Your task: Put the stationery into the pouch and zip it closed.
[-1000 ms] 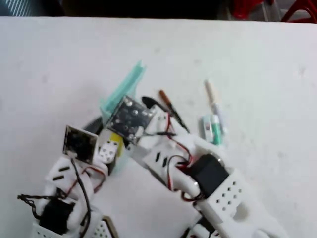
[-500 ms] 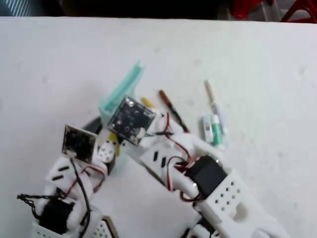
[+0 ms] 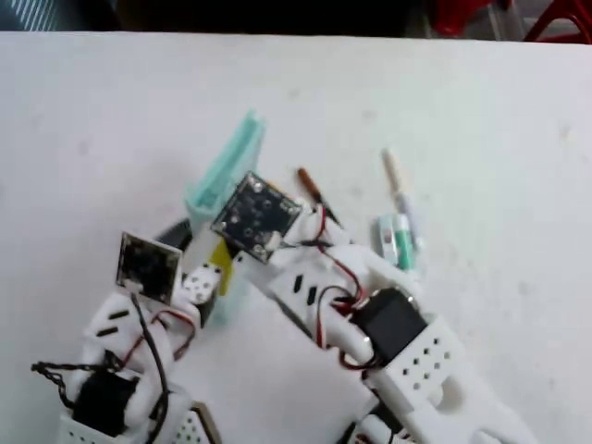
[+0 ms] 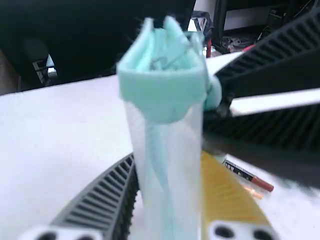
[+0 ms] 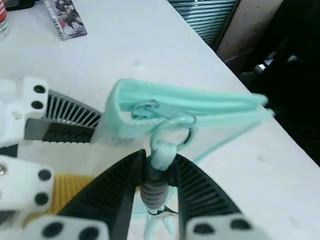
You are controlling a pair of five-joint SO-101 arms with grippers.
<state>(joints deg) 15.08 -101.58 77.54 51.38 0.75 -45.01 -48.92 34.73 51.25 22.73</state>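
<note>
Setting: indoor workroom, likely a lab or office. Evidence: plain white table [image 3: 111,102]; slatted blinds [image 3: 26,14], upper left of high view; red chair frames [image 3: 467,17], upper right; dark room behind.

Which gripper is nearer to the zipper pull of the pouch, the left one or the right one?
Right. The right gripper pinches the zipper pull itself; the left gripper clamps the pouch body, farther from it.

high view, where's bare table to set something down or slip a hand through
Bare table left of the pouch, along the far edge, and right of the pens. Crowded from pouch to pens: the pencil and both arms, left pincer gripping the pouch, right pincer on its zip pull.
</note>
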